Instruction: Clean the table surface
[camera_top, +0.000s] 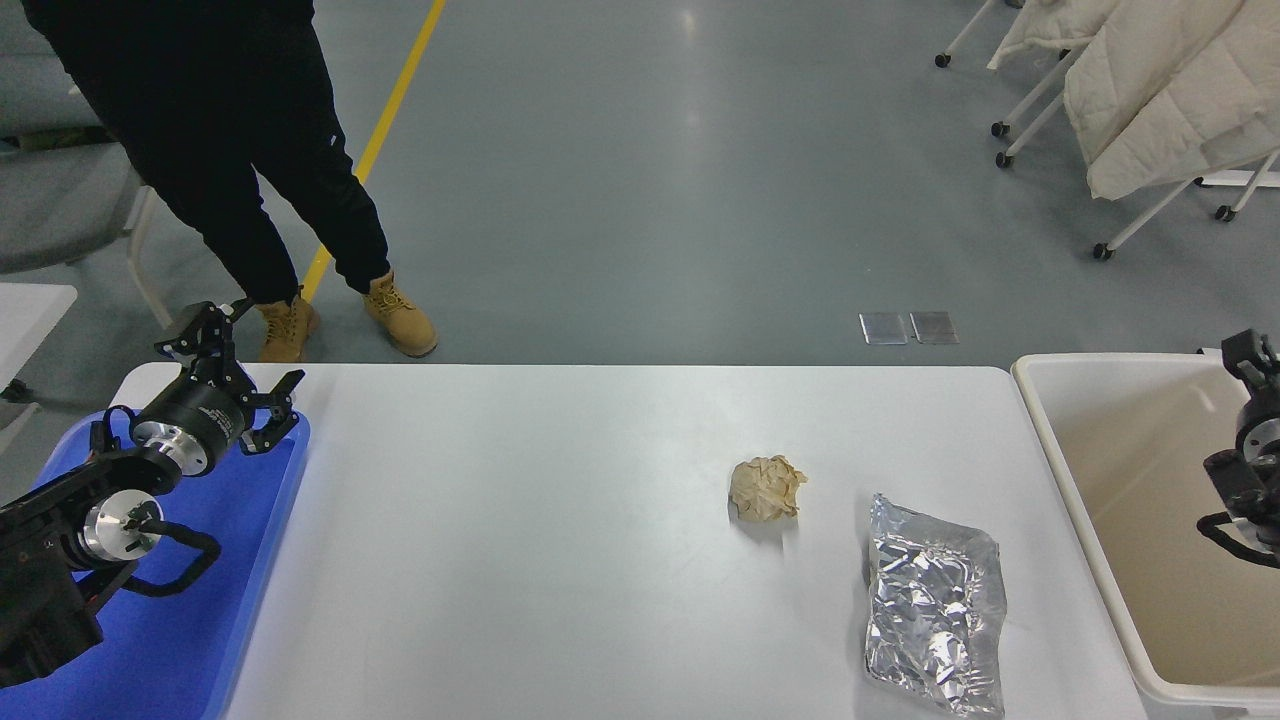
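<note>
The left arm reaches in from seven o'clock, forearm angled toward one o'clock, its left gripper (228, 372) spread wide with fingers apart. The right arm enters at three o'clock, wrist raised; its right gripper (1250, 352) points toward twelve, fingers unclear.
</note>
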